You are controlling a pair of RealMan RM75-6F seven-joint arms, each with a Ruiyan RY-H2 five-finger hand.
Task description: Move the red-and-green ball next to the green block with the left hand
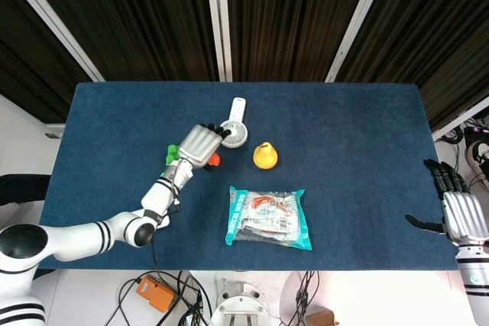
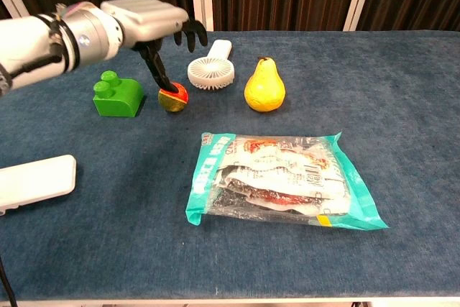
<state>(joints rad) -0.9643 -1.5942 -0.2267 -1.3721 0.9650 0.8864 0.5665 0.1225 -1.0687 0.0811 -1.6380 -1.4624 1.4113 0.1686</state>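
Observation:
The red-and-green ball (image 2: 172,97) lies on the blue table, just right of the green block (image 2: 118,97), with a small gap between them. My left hand (image 2: 154,23) hovers above them with its fingers apart and nothing in it; one dark finger (image 2: 158,70) reaches down close to the ball's top. In the head view the left hand (image 1: 197,143) covers most of the green block (image 1: 171,151), and the ball (image 1: 214,160) peeks out at its right. My right hand (image 1: 458,211) hangs off the table's right edge, empty, its fingers spread.
A white hand fan (image 2: 210,70) lies right behind the ball. A yellow pear (image 2: 264,85) stands to the right. A teal snack packet (image 2: 280,177) lies in the front middle. A white flat part (image 2: 36,181) sits at the front left.

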